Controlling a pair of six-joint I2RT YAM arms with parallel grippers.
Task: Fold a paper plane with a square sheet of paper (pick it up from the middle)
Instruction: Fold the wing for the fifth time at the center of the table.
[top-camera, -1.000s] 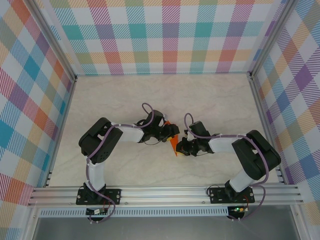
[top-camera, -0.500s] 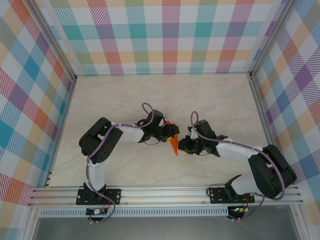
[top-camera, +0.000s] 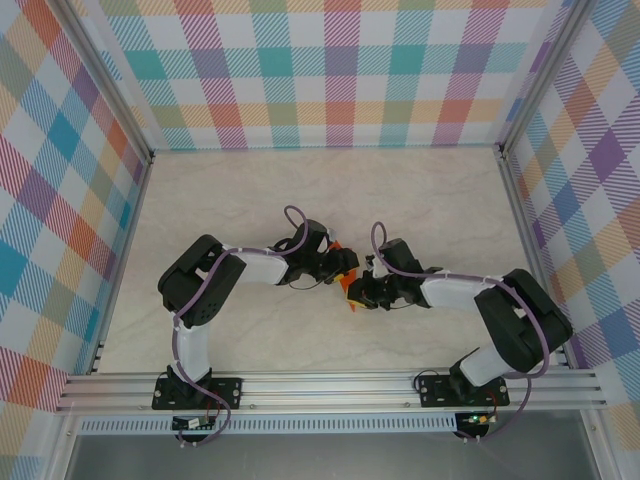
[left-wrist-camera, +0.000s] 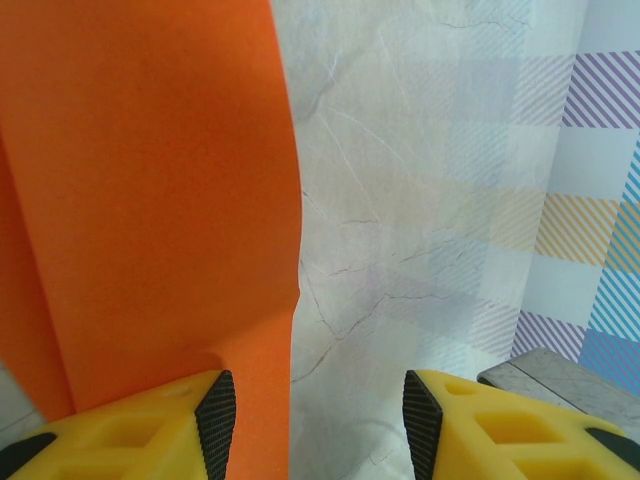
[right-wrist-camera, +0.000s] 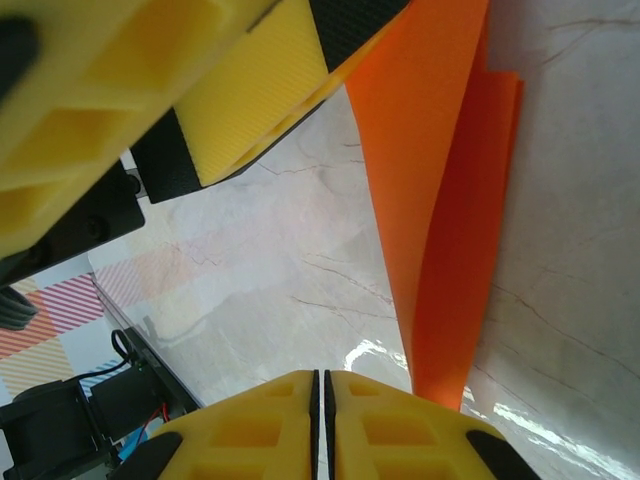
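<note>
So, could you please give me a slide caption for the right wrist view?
Shut right pincer beside the folded orange paper, left pincer above, over a marble table.

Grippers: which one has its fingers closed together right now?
The right gripper: its yellow fingers meet, with the orange paper beside them, not between. The left gripper has its fingers apart.

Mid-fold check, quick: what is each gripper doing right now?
Left gripper: open; the orange paper runs through the gap, unclamped.
Right gripper: shut on nothing; the paper stands beside it.
</note>
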